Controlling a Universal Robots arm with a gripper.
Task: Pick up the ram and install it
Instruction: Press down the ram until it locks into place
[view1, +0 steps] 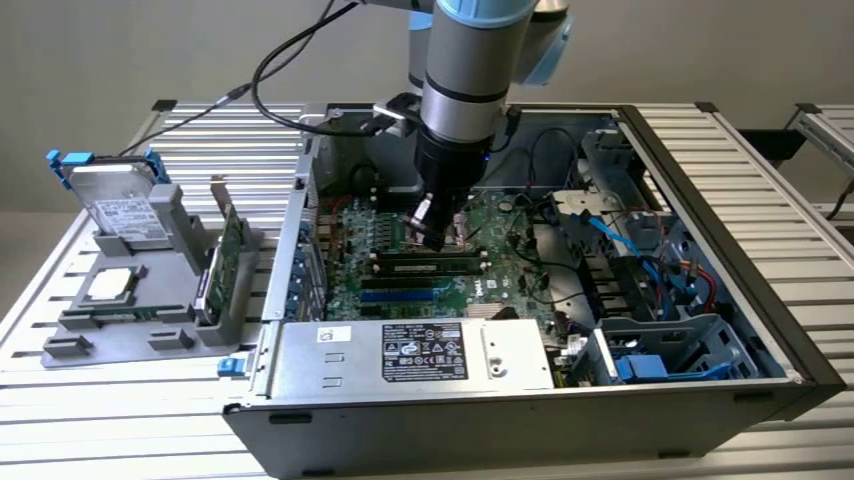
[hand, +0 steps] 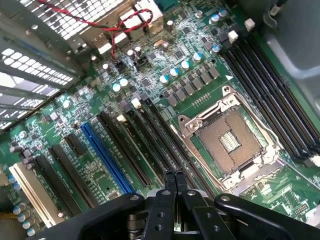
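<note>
Gripper (hand: 174, 176) hangs low over the motherboard (hand: 150, 90), jaws pressed together, holding nothing. The ram (view1: 427, 266) sits in its slot; pushing straight down seems best.

1. the arm (view1: 467, 60) is cut off by the top edge of the exterior view; its wrist hides the motherboard (view1: 400, 250) strip behind it.
2. the gripper (view1: 438, 232) tips are too small there to tell from the dark slots (view1: 427, 265).
3. in the wrist view the gripper (hand: 174, 181) body runs off the picture's edge, and its closed fingers (hand: 168, 190) cover the slot ends.
4. a green stick, possibly the ram (view1: 230, 255), stands edge-on in the grey holder (view1: 134, 300); its chips are unreadable.
5. the power supply label (view1: 424, 352) is too small to read.
6. the computer case (view1: 721, 200) wall hides the table (view1: 54, 420) behind it.
</note>
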